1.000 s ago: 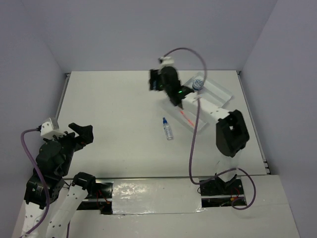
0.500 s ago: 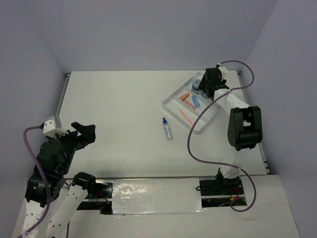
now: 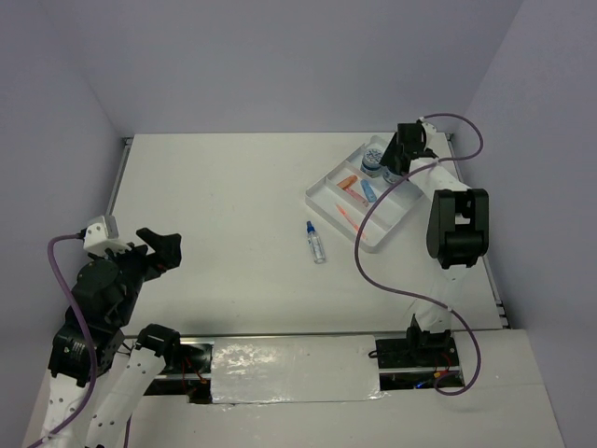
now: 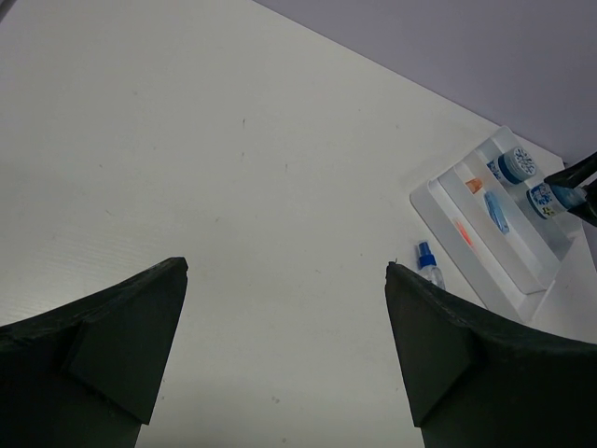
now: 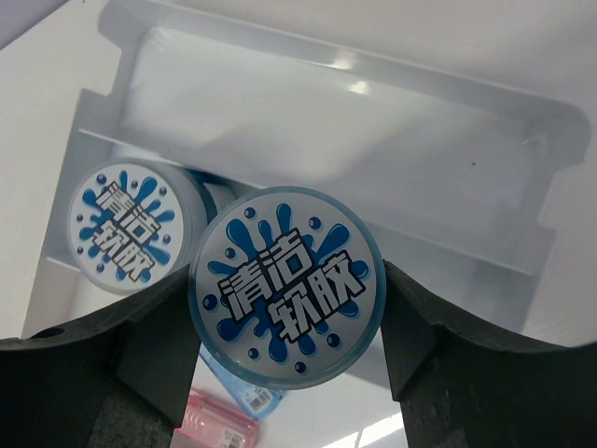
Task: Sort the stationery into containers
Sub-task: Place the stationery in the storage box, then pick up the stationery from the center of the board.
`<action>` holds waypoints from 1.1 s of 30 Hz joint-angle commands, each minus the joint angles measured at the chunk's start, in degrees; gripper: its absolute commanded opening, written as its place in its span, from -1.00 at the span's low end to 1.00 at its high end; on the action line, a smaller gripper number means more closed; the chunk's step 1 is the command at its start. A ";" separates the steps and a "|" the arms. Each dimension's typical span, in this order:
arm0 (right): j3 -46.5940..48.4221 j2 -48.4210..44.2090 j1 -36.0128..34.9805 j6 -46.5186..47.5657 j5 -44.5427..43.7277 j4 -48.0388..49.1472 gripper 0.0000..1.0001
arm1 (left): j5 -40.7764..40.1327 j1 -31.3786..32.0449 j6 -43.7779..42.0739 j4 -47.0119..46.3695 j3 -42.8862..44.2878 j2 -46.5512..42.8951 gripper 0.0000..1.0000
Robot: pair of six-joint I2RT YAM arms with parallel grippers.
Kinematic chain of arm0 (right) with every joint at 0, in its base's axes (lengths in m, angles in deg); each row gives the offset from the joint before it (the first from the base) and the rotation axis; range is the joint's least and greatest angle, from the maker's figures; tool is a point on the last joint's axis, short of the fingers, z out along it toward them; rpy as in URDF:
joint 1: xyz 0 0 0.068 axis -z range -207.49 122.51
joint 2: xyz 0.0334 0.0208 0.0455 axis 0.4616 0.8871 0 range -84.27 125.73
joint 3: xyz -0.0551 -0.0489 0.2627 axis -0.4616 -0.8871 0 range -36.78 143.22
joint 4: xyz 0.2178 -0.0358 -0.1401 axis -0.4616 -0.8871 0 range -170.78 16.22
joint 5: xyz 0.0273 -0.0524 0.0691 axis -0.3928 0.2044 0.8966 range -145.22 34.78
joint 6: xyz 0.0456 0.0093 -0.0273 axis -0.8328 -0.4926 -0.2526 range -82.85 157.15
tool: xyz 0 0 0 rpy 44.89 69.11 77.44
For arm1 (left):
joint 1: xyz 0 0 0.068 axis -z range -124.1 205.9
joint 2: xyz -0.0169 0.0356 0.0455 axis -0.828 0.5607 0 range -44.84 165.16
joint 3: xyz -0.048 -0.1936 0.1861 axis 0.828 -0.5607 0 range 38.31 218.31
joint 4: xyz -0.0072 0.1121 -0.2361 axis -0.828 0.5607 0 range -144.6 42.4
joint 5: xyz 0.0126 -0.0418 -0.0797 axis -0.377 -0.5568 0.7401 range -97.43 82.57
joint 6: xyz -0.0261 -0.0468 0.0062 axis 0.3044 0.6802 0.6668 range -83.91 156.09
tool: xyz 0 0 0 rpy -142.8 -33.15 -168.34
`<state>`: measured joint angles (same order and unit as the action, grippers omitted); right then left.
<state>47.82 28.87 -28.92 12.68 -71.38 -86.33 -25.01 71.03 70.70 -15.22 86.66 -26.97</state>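
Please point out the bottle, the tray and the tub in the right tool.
bottle [image 3: 317, 248]: top view, clear body.
tray [image 3: 394, 213]: top view, bare compartment floor.
tub [image 5: 284, 287]: right wrist view, printed lid.

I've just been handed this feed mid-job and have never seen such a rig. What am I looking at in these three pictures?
These are two robot arms bolted at the near edge of a white table. The overhead picture looks down from behind them. The other two come from a camera on each wrist, so the dark shapes at the bottom are that arm's own fingers. The left claw is open and empty, near its base. The right claw reaches far right and grips a round blue-patterned tub over the white divided tray. A second tub sits in the tray, with an orange capsule, a blue capsule and an orange pen. A blue-capped bottle lies on the table, outside the tray.
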 commanded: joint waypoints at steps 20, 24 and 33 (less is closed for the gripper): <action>-0.21 -3.98 0.99 -1.28 1.48 -0.45 0.99 | 1.15 -0.28 -1.12 -2.72 -0.46 0.50 0.99; -3.46 -10.11 -1.36 -0.58 3.41 1.03 1.00 | 0.97 -0.28 -1.04 -2.72 -0.46 0.59 0.99; -15.95 -22.35 -28.51 8.48 3.43 1.75 0.99 | -2.36 -0.37 0.54 -1.32 0.16 2.35 0.99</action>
<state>34.95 8.94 -50.27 17.71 -67.91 -84.80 -25.49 71.03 70.83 -15.16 86.64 -25.66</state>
